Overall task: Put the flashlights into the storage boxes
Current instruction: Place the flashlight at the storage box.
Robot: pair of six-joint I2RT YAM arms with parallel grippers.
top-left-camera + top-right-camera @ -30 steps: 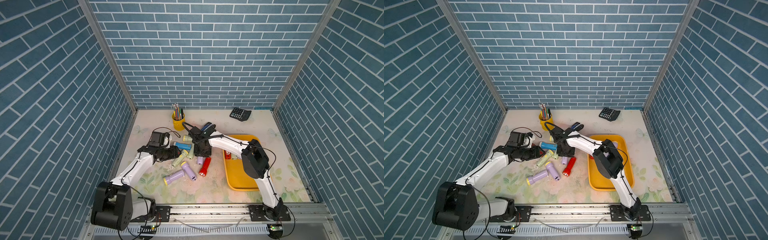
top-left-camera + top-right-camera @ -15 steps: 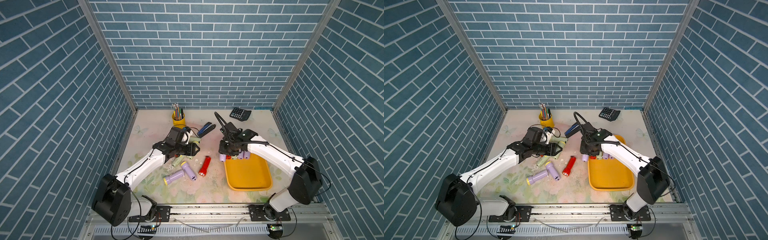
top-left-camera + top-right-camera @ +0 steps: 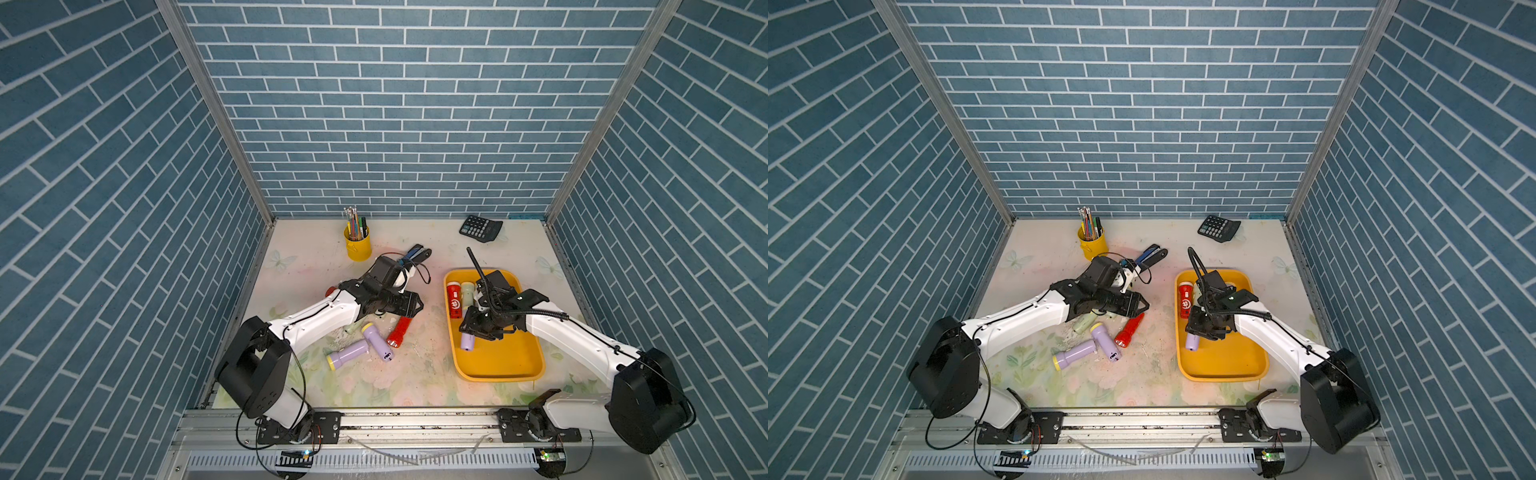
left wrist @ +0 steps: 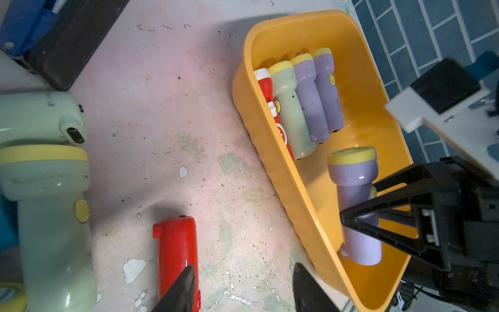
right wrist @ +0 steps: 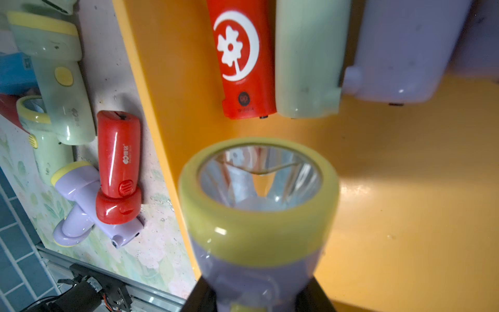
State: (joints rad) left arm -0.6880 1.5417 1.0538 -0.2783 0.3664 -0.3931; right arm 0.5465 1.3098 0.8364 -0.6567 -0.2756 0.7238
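Just carried across: lilac torch [image 3: 467,343] hung over the tray [image 3: 498,370].
Clamped in the right pincer [image 3: 473,330], release pending; the left pincer [image 3: 419,302], open and empty, had swung over a red torch [image 3: 399,331].

The shallow yellow plastic tray [image 4: 361,102] is smooth with a soft sheen. At its nine o'clock, the stubby red plastic flashlight [image 5: 118,162] is glossy, with sharp highlights. The lilac plastic flashlight with a yellow head [image 5: 256,229] is smooth, its lens clear and shiny. The pale floral tabletop [image 4: 162,121] is matt, scuffed, chipped.
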